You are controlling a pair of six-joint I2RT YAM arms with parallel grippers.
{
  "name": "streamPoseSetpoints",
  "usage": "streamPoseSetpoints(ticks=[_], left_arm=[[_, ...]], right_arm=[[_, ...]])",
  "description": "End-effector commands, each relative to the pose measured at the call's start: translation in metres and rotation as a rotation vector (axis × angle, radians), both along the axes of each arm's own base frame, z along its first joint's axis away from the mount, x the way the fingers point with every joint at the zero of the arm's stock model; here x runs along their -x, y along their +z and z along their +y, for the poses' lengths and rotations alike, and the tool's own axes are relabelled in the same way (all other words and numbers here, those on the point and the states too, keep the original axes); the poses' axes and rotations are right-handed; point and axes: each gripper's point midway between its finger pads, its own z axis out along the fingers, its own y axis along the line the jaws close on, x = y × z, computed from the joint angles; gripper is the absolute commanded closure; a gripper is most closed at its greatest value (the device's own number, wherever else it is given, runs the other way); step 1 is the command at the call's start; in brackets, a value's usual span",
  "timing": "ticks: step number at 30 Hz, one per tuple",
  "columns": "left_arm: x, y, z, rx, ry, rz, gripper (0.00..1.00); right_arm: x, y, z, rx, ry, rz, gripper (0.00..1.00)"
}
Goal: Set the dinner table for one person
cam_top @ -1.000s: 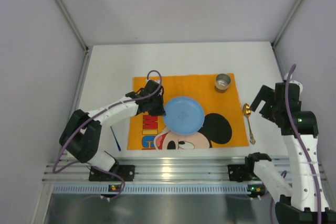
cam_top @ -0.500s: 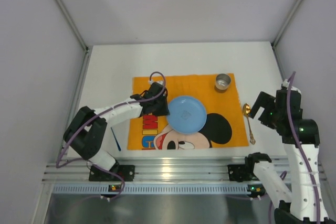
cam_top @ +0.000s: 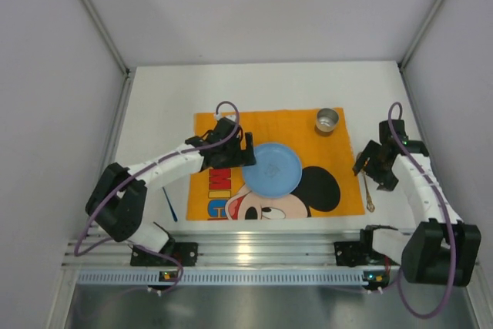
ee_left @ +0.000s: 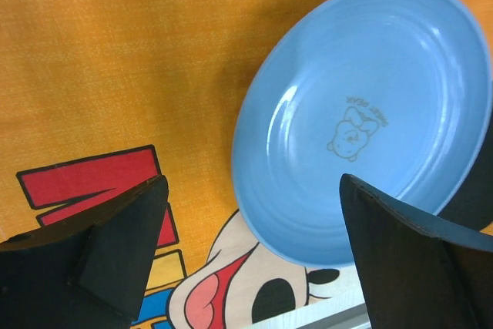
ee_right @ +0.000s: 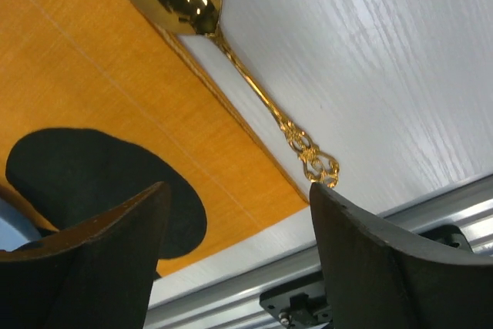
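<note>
Three pale grey walls box in the workspace, meeting at metal corner posts. Between them lies the white desk, a plain rectangle with a faint wood grain showing in the right wrist view. It fills the floor of the enclosure, and everything else sits on it. A ribbed aluminium rail runs along its near edge and carries both arm bases.

An orange Mickey Mouse cloth is spread flat over the middle of the desk, with white surface bare on every side of it.

On the cloth rests a blue plate, lying flat over the top of the printed face, with a faint printed figure at its centre. The left pincer is low at the plate's left rim with its fingers spread wide. They stand either side of that rim and grip nothing.

A small steel cup stands upright near the cloth's far right corner, well apart from the plate.

A gold spoon lies on the bare desk just beside the cloth's right edge, its bowl toward the far side and at that edge. The right pincer hovers above the ornate handle, fingers wide apart and not closed on it.

A thin blue stick-like thing lies on the desk left of the cloth; it is too small to identify.
</note>
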Motion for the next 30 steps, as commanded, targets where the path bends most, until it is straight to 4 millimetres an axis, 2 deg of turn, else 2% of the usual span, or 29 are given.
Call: streamPoseSetpoints(ticks=[1,3,4,9,14,20,27,30], left_arm=[[-0.011,0.049,-0.003,0.04,-0.015,-0.117,0.02],[-0.012,0.056,-0.002,0.046,-0.019,-0.133,0.03],[-0.011,0.057,-0.001,0.046,-0.018,-0.133,0.03],[-0.014,0.063,0.004,0.035,-0.023,-0.155,0.03],[-0.019,0.055,0.021,0.015,-0.001,-0.137,0.03],[-0.02,0.051,0.03,0.01,0.005,-0.126,0.04],[-0.022,0.046,0.032,0.002,0.002,-0.114,0.05],[-0.024,0.046,0.032,0.001,0.004,-0.115,0.05]], right_arm=[[-0.037,-0.003,-0.02,0.043,-0.056,-0.073,0.27],[-0.041,-0.015,-0.03,0.088,-0.048,-0.023,0.42],[-0.041,-0.02,-0.033,0.1,-0.052,0.0,0.42],[-0.043,-0.038,-0.048,0.178,-0.037,0.092,0.61],[-0.051,-0.049,-0.05,0.181,-0.026,0.105,0.62],[-0.06,-0.054,-0.048,0.168,-0.002,0.11,0.66],[-0.063,-0.062,-0.04,0.126,0.043,0.111,0.67],[-0.066,-0.053,-0.034,0.108,0.062,0.062,0.68]])
